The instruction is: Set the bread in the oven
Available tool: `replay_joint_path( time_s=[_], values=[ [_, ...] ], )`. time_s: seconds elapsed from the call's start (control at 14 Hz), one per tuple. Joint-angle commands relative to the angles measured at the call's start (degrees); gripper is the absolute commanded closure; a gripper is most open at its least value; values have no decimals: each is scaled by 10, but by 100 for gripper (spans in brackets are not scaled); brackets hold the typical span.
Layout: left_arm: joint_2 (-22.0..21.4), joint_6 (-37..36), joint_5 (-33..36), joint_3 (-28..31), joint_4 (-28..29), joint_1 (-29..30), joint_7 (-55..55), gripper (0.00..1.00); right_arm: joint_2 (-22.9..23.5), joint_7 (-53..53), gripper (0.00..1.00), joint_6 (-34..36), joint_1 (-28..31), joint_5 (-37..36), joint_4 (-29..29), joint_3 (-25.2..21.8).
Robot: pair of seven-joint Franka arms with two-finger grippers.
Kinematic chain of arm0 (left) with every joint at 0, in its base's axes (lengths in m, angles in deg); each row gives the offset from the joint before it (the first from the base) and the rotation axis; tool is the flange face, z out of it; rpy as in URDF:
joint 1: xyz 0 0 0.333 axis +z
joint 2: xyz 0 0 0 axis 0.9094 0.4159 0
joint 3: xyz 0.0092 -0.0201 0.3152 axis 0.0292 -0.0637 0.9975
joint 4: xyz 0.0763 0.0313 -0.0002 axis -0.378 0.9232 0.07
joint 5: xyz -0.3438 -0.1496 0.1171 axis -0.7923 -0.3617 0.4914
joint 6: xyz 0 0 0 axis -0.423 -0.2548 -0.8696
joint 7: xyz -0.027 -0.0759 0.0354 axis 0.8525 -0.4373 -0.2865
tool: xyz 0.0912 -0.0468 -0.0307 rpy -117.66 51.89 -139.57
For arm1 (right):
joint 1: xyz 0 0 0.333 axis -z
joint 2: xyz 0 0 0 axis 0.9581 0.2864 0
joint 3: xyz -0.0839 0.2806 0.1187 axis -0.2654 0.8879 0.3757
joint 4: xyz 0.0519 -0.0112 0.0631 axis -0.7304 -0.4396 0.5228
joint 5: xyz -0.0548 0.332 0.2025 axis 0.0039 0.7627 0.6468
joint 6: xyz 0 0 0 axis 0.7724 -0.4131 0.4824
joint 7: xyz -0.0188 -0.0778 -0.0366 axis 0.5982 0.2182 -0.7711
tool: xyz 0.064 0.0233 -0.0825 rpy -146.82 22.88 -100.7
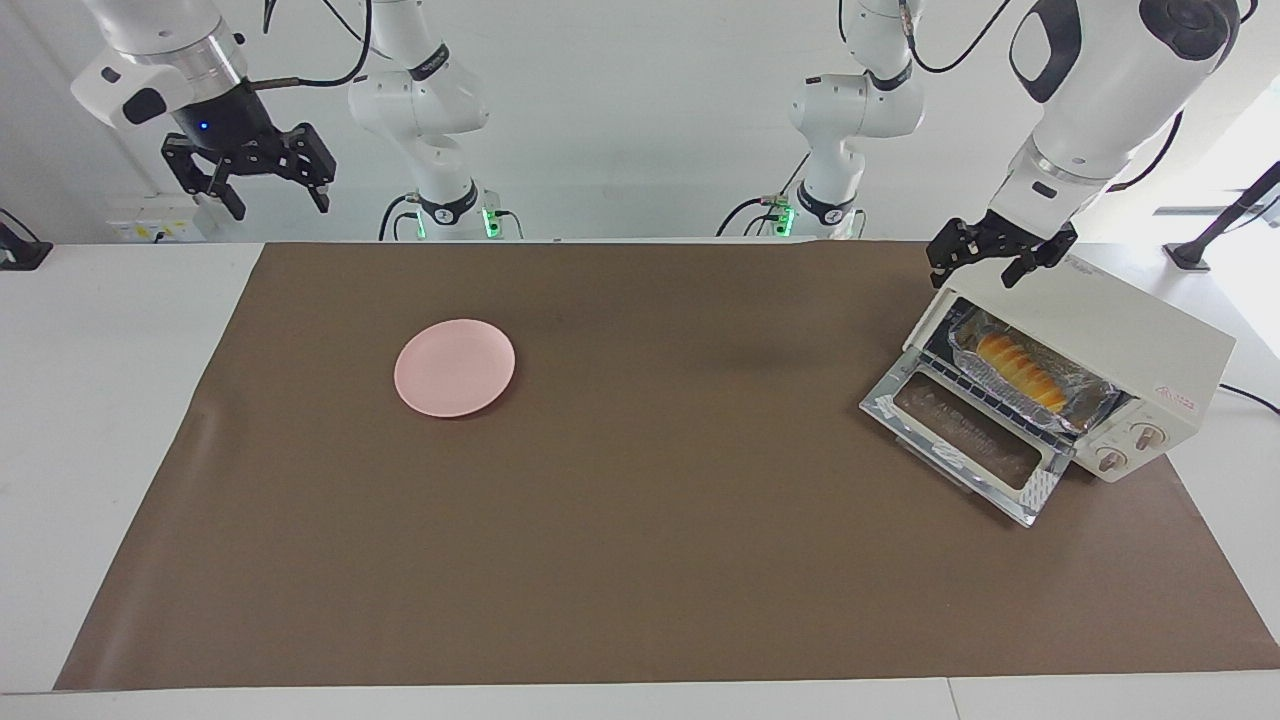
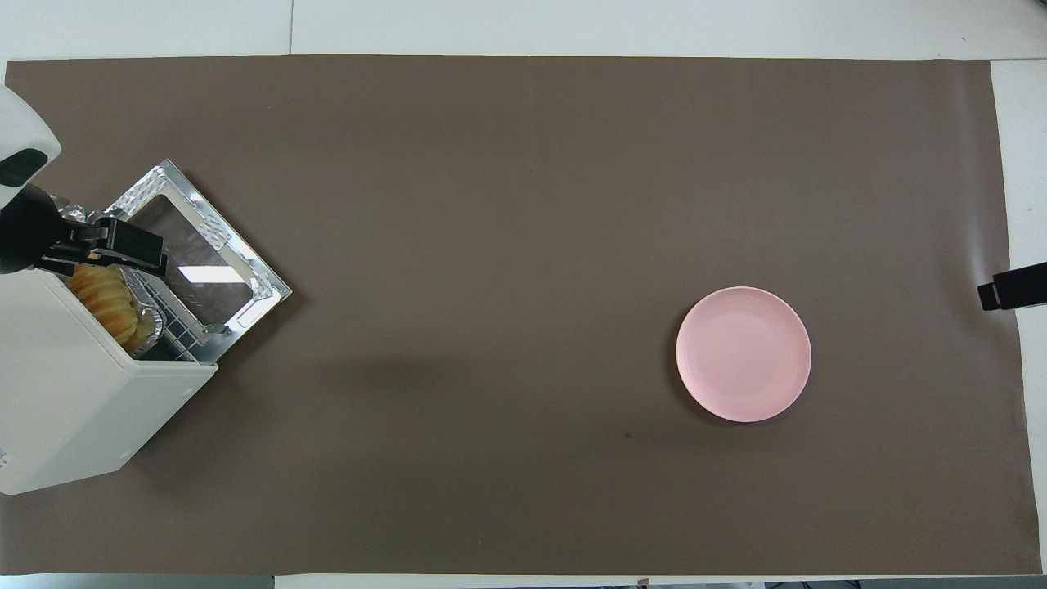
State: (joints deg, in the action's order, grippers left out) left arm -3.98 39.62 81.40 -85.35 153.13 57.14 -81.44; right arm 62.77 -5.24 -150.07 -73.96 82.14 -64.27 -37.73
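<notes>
Bread (image 1: pixel 1021 372) sits in a crinkly foil tray (image 1: pixel 1090 405) on the oven (image 1: pixel 1100 330) rack, tray inside, behind the dropped glass door (image 1: pixel 965 440). We judge next: lift door by its metal edge. Left hand (image 1: pixel 1000 262) open, empty, over the oven's boxy top; right hand (image 1: pixel 250 180) open, waiting well away from the oven.

L gripper (image 1: pixel 1000 262) open, empty, hangs just over oven (image 1: pixel 1130 320) top, at its robot-side corner. R gripper (image 1: pixel 247 172) open, empty, held high, well apart from oven, waiting.
</notes>
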Motion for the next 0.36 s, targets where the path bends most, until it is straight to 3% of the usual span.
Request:
replay_joint_path(
  time_s=[0.0, 0.29],
  values=[
    [-9, 14, -7, 0, 11, 2, 2, 0, -14, 8, 0, -1, 1, -2, -17, 1],
    [-8, 14, -10, 0, 10, 1, 0, 0, -14, 8, 0, -1, 1, -2, -17, 1]
  ],
)
